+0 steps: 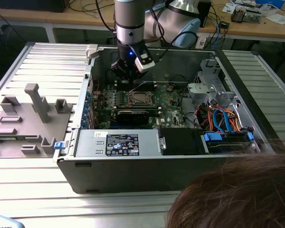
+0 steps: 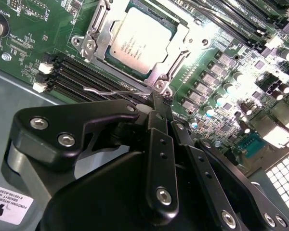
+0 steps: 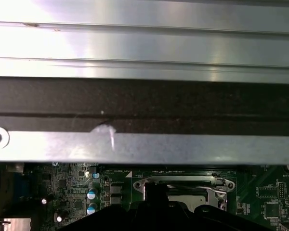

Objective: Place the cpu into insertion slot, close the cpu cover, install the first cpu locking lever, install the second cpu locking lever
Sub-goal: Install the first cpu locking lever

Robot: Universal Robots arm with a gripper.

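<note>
One cpu (image 2: pixel 140 40) sits seated in one insertion slot (image 2: pixel 180 23) on the green motherboard (image 2: pixel 260 96), with the cpu cover (image 2: pixel 97 30) closed as a frame around it. In the second wrist view the fingers (image 2: pixel 158 107) are pressed together, their tips just short of the socket's near corner, where one thin wire locking lever (image 2: pixel 111 90) lies beside them. Four long memory slots (image 2: pixel 72 77) run just past that lever. The chip's top carries printed text (too small to make out). In the exterior view the gripper (image 1: pixel 127 76) hangs inside one open computer case (image 1: pixel 133 171) on the ribbed metal desk (image 1: pixel 47 61).
</note>
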